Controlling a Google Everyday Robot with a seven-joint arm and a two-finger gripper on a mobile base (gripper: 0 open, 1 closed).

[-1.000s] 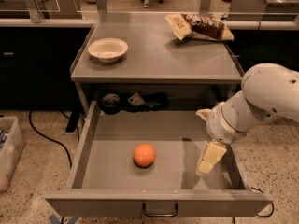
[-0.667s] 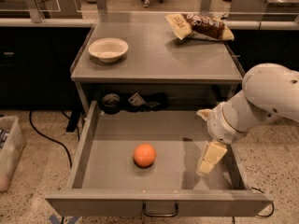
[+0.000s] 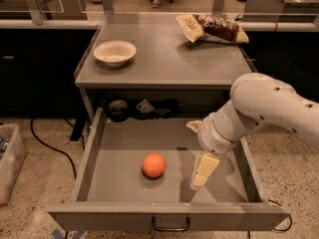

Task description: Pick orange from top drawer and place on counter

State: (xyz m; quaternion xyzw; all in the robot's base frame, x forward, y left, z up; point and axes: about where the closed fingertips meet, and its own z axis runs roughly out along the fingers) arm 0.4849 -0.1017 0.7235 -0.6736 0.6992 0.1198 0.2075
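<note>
Our gripper hangs low in the right half of the open drawer, holding nothing that we can see, and it stands wide open. Left of it and apart from it, the orange rests on the drawer floor. Farther back we see the counter with a bowl at left and a bag at far right

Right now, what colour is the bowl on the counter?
White bowl, camera view; the hand hangs over the drawer beside the orange.
</note>
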